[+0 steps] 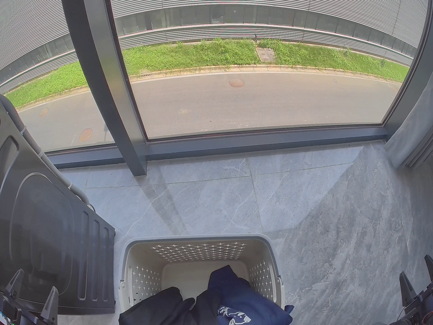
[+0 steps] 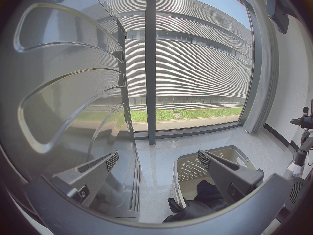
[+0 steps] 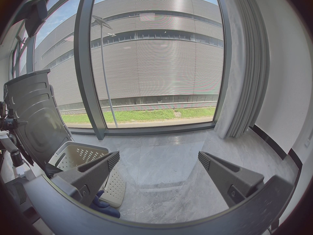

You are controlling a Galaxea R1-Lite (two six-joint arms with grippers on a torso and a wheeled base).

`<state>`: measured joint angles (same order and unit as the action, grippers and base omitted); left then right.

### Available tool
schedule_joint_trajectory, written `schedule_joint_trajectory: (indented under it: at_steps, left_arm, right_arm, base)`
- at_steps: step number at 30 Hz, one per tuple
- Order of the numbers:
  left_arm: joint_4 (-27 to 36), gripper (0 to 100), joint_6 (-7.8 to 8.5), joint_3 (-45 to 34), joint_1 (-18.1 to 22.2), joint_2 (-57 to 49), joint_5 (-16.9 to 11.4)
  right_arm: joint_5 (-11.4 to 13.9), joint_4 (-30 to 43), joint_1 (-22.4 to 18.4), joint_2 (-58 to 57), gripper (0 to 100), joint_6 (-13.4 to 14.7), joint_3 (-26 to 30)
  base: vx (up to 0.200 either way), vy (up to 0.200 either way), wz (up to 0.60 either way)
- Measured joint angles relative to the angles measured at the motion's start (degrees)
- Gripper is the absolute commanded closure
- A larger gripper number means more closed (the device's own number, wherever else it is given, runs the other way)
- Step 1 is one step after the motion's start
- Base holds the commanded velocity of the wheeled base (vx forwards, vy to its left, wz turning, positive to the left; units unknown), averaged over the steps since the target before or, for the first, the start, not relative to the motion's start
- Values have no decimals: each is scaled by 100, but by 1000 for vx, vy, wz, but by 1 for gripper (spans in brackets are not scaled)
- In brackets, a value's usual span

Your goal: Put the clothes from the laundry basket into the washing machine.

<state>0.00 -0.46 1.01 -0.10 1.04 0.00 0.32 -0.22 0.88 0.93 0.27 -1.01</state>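
Observation:
A pale laundry basket (image 1: 194, 239) stands on the floor close in front of me. Inside lie a navy garment (image 1: 239, 294) and a black garment (image 1: 158, 308). The dark grey washing machine (image 1: 45, 231) stands just left of the basket, showing a ribbed side panel. My left gripper (image 1: 34, 290) is open beside that panel, left of the basket, holding nothing. In the left wrist view, the left gripper (image 2: 156, 157) has the basket (image 2: 187, 168) and the clothes (image 2: 202, 199) beyond it. My right gripper (image 3: 158, 157) is open and empty over bare floor, right of the basket (image 3: 83, 154).
A big window with a dark frame post (image 1: 112, 91) closes off the far side. A grey curtain (image 1: 412, 127) hangs at the right wall. Grey marble floor (image 1: 315, 213) lies open ahead and to the right of the basket.

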Motion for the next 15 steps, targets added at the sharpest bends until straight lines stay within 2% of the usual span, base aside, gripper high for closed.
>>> schedule_joint_trajectory:
  at_steps: [15]
  left_arm:
    - [0,0,2,0,0,0,0]
  right_arm:
    - [1,-2,-2,1,0,0,0]
  base:
    - [0,0,0]
